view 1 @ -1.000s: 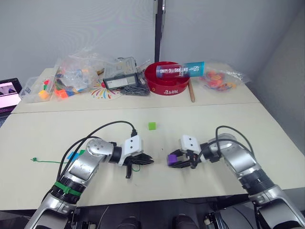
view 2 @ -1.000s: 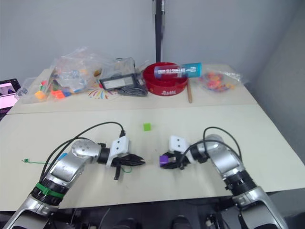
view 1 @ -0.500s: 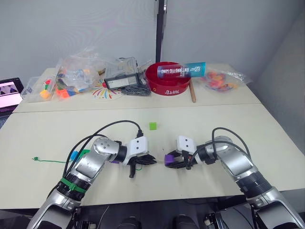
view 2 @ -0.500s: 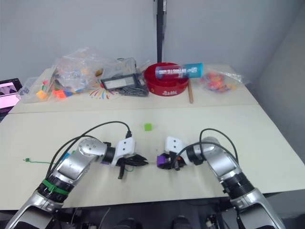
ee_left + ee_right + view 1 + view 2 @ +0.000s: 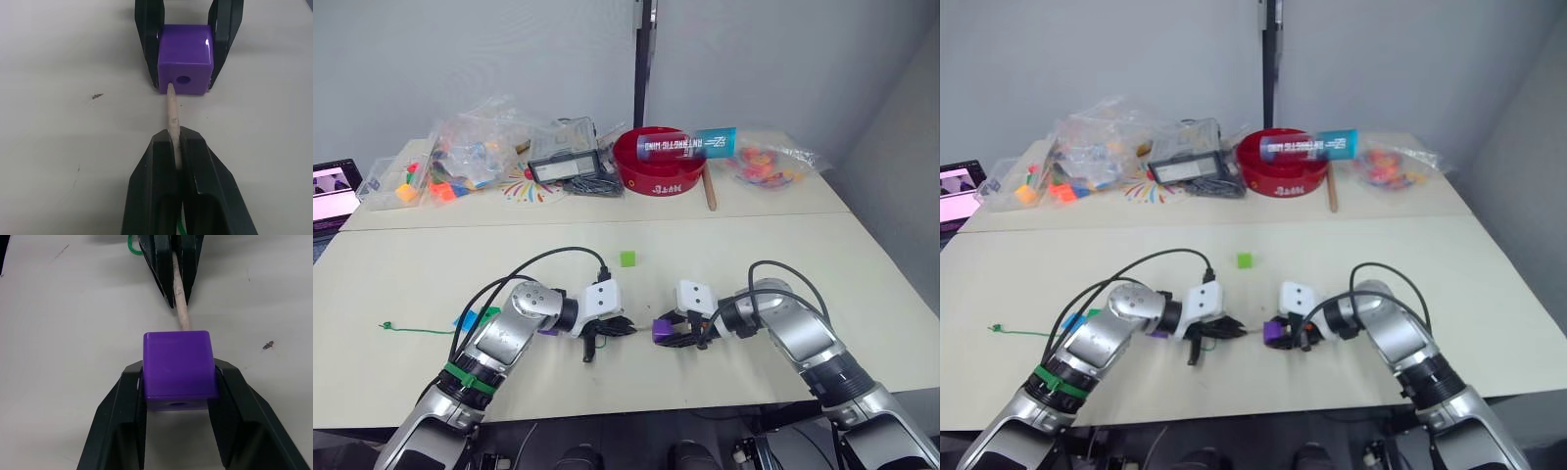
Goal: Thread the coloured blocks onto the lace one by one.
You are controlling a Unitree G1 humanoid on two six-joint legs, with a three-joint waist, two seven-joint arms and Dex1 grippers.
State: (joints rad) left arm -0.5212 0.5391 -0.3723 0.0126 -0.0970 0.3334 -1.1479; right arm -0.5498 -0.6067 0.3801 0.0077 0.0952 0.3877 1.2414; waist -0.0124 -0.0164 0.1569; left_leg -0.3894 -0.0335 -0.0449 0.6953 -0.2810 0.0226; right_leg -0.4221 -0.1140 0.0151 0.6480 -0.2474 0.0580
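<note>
Head view: beside the light green block [image 5: 626,258], the right gripper [image 5: 668,331] clamps a purple cube [image 5: 663,329], light and likely slick.

Left wrist view: the left gripper [image 5: 177,147] pinches the lace's stiff tip [image 5: 170,105] just behind its end, touching the cube beside its hole.

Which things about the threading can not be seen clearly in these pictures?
- Left wrist view: the pale tip meets the purple block beside its hole; whether it touches or stops just short cannot be told.
- Right wrist view: the block hides that face.
- Left eye view: the lace passes under the left arm; other blocks there are partly covered.
</note>
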